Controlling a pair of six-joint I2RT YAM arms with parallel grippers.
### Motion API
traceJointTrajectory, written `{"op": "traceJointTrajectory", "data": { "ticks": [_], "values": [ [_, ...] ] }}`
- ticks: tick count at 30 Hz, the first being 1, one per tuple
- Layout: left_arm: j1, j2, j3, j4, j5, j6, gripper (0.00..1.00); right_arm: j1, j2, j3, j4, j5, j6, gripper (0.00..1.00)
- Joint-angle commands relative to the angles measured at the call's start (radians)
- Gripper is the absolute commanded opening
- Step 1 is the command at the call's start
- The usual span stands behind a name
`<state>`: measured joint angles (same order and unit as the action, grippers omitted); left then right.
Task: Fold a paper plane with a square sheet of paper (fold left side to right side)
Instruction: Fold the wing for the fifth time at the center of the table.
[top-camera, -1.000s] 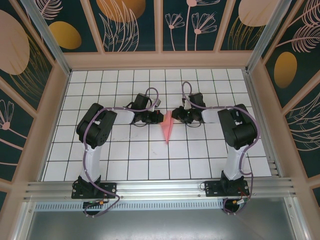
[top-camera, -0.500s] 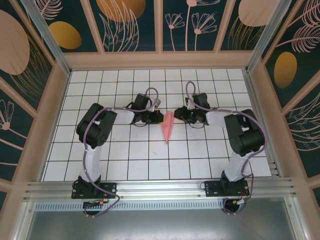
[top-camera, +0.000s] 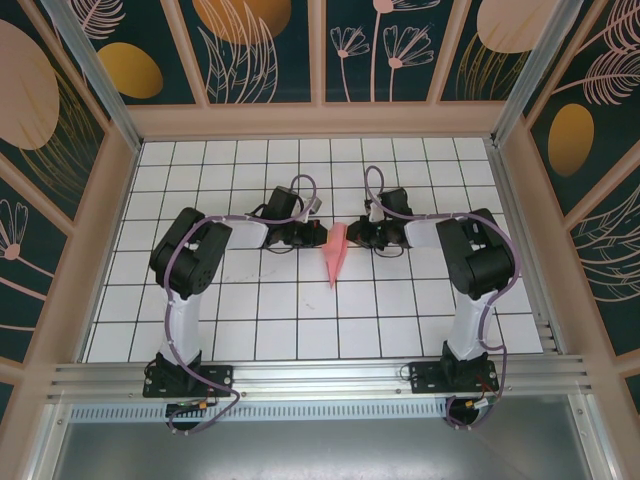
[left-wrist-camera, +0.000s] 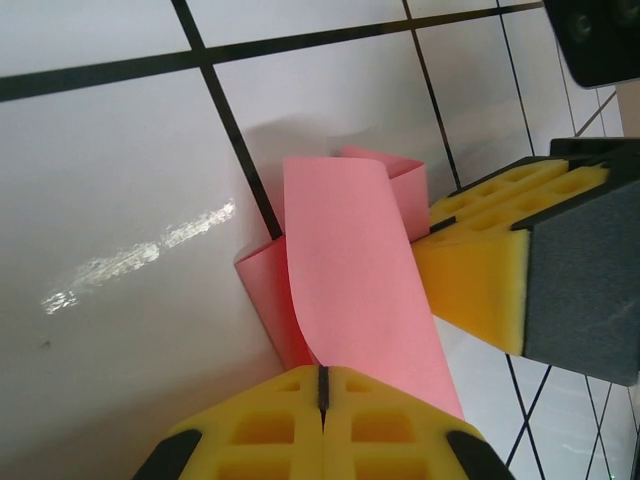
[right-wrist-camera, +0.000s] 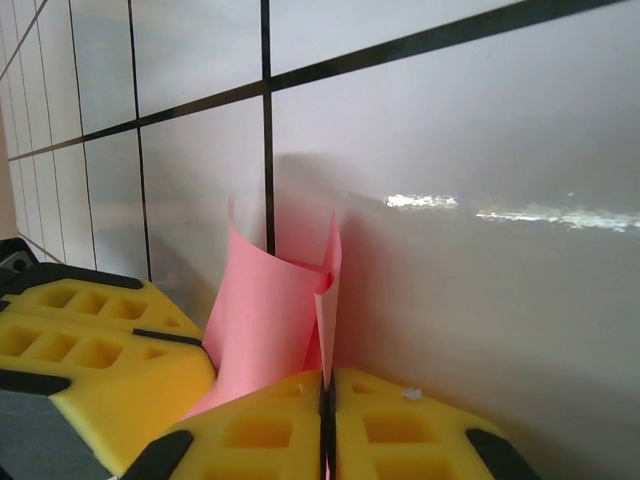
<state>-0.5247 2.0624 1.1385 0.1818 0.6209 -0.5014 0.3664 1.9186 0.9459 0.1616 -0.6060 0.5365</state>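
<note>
A white worktop (top-camera: 250, 310) ruled with black grid lines is enclosed by walls (top-camera: 90, 60) patterned with dark teal and plant motifs. The left arm (top-camera: 190, 262) and the right arm (top-camera: 478, 258) are bolted at the near edge, and both are bent inward so that their wrists meet near the middle of the worktop, slightly toward the far side.

The left claw (top-camera: 320, 236) is seen at the left of the paper's far end and the right claw (top-camera: 351, 236) at the right of it, the two facing each other with only the paper between them. In the left wrist view the left claw (left-wrist-camera: 322, 385) is clenched, its yellow pads pressed together along a thin seam with the pink paper running down into them; the right claw (left-wrist-camera: 520, 260) is seen just beside the paper on the other side. In the right wrist view the right claw (right-wrist-camera: 325, 395) is likewise clenched on the paper, pink being visible in the seam between its pads, and the left claw (right-wrist-camera: 95, 345) is seen close at the left.

The paper plane (top-camera: 336, 255) is held at its wide far end by both claws, its sharp tip pointing toward the near edge. Up close the paper plane (left-wrist-camera: 350, 260) is seen with its layers standing up off the worktop, one flap curled loosely over; in the right wrist view the paper plane (right-wrist-camera: 270, 320) rises upright with its layers splayed apart.
</note>
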Motion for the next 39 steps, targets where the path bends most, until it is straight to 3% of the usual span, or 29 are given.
{"op": "traceJointTrajectory", "data": {
  "ticks": [1, 39],
  "values": [
    [-0.009, -0.042, -0.007, -0.010, 0.017, -0.002, 0.05, 0.007, 0.016, 0.017, 0.026, -0.029, -0.002, 0.09],
    [-0.015, 0.064, 0.063, 0.016, 0.033, -0.008, 0.05, 0.009, 0.067, 0.041, 0.020, -0.047, -0.043, 0.10]
  ]
}}
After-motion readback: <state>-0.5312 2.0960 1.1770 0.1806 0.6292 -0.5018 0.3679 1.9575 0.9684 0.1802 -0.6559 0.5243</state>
